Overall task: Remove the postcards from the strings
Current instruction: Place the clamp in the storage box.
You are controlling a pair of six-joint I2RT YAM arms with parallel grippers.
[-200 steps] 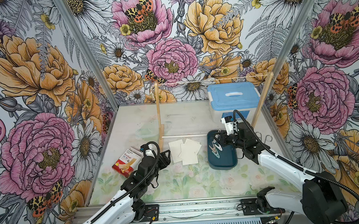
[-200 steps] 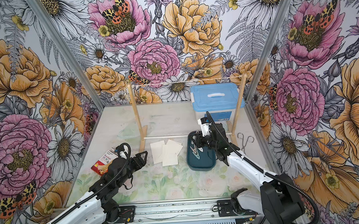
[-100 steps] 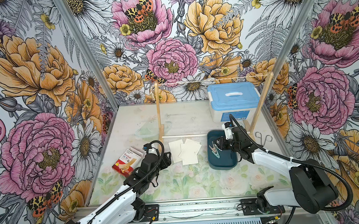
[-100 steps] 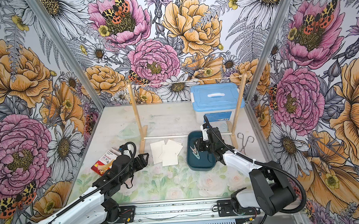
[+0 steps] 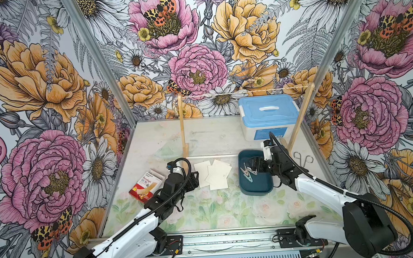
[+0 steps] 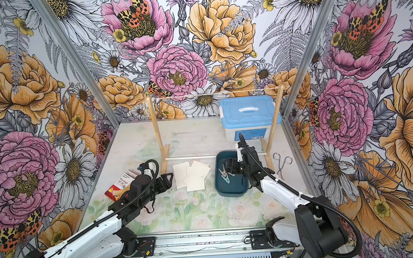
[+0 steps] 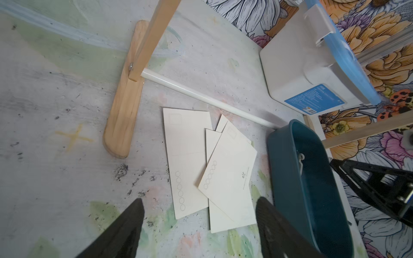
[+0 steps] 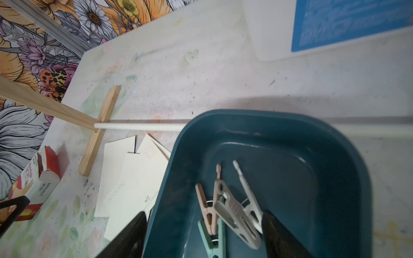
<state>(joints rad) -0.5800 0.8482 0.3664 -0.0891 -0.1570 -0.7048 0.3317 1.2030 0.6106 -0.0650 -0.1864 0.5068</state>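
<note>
Several cream postcards [image 5: 212, 174] [image 7: 225, 178] lie overlapping flat on the table, in front of the stand. The string [image 5: 244, 92] [image 6: 211, 94] runs bare between the two wooden posts, with nothing hanging on it. My left gripper [image 5: 195, 181] [image 7: 199, 201] is open just left of the cards, low over the table, holding nothing. My right gripper [image 5: 254, 164] [image 8: 204, 213] is open over the teal tray [image 5: 257, 191] [image 8: 290, 116]. Pastel pegs [image 8: 232, 212] lie loose in the tray between its fingers.
A blue-lidded box [image 5: 269, 114] stands at the back right behind the right post [image 5: 299, 119]. The left post [image 5: 181, 126] and a white floor bar [image 5: 211, 156] border the cards. A red-and-white box [image 5: 146, 186] lies by my left arm. Metal tongs [image 5: 303, 159] lie right of the tray.
My right gripper has dropped lower into the tray and gone from shut to open, with a grey peg now lying on the others. My left gripper opened a little wider.
</note>
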